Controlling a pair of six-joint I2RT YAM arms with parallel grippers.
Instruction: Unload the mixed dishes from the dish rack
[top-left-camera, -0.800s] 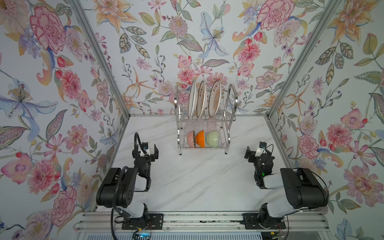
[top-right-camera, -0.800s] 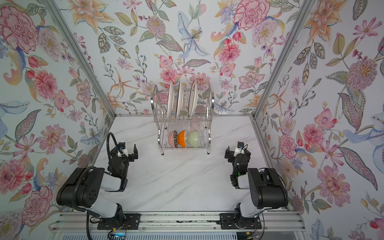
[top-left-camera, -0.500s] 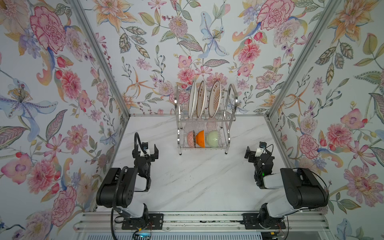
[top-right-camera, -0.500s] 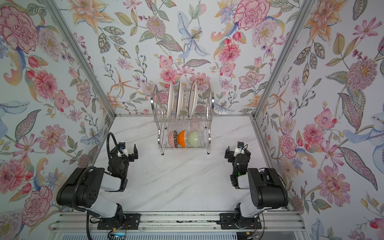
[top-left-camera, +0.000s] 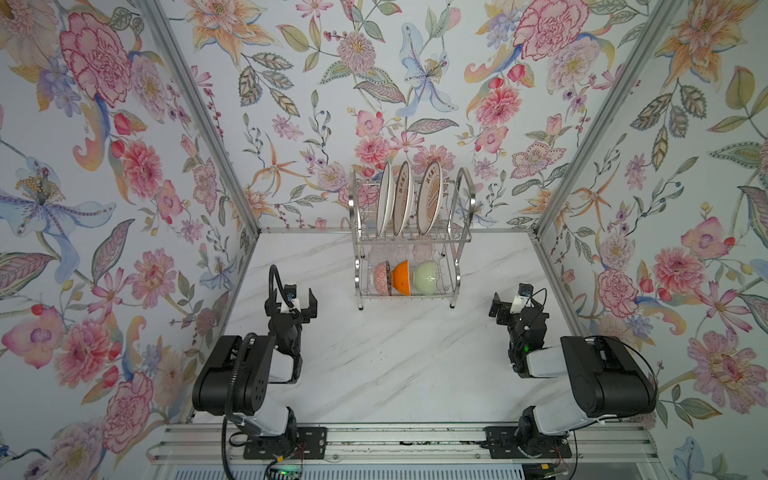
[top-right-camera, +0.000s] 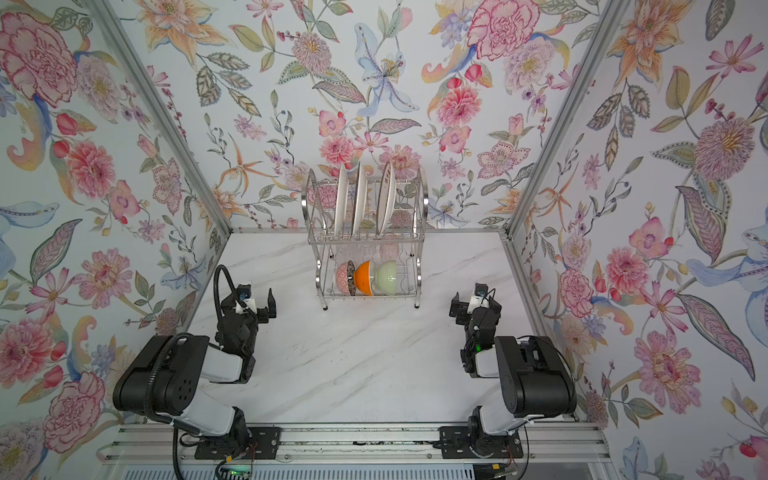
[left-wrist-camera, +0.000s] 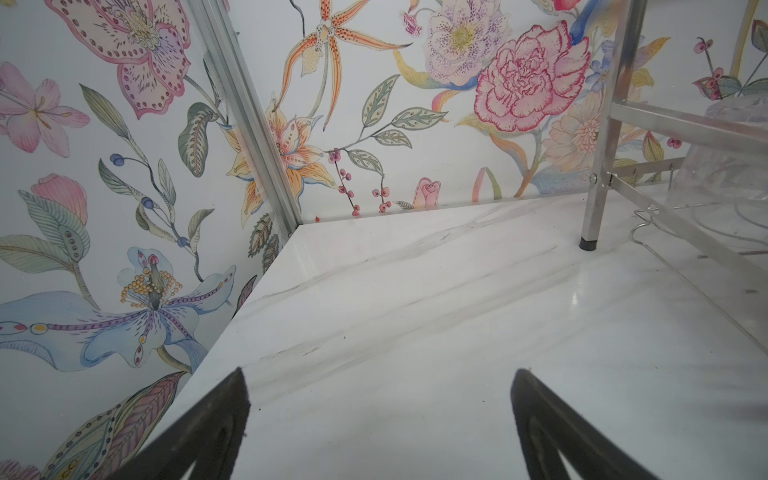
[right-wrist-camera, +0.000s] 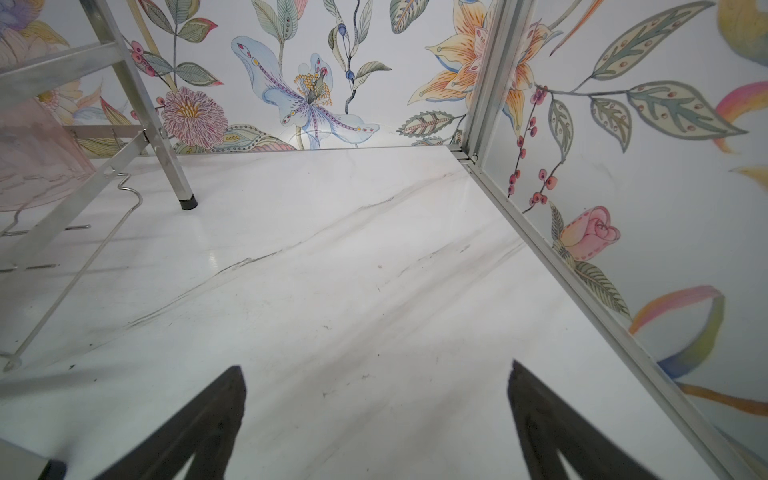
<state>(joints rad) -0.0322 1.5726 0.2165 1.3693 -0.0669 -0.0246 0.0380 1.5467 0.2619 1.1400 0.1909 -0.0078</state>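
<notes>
The dish rack (top-left-camera: 464, 195) stands at the back middle of the marble table in both top views. Three plates (top-left-camera: 405, 201) stand upright on its upper tier. A patterned bowl (top-left-camera: 381, 277), an orange bowl (top-left-camera: 401, 277) and a pale green bowl (top-left-camera: 428, 275) lie on their sides on the lower tier. Clear cups (top-left-camera: 399, 251) show faintly behind them. My left gripper (top-left-camera: 293, 305) rests open to the rack's front left, empty. My right gripper (top-left-camera: 515, 305) rests open to its front right, empty. The left wrist view shows a rack leg (left-wrist-camera: 590, 208) and a clear cup (left-wrist-camera: 731, 153); the right wrist view shows a pink-tinted cup (right-wrist-camera: 37, 158).
Floral walls (top-left-camera: 124, 208) close in the table on the left, back and right, with aluminium posts (top-left-camera: 199, 124) in the corners. A metal rail (top-left-camera: 399, 440) carrying both arm bases runs along the front edge. Bare marble tabletop (top-left-camera: 395, 361) lies between the arms.
</notes>
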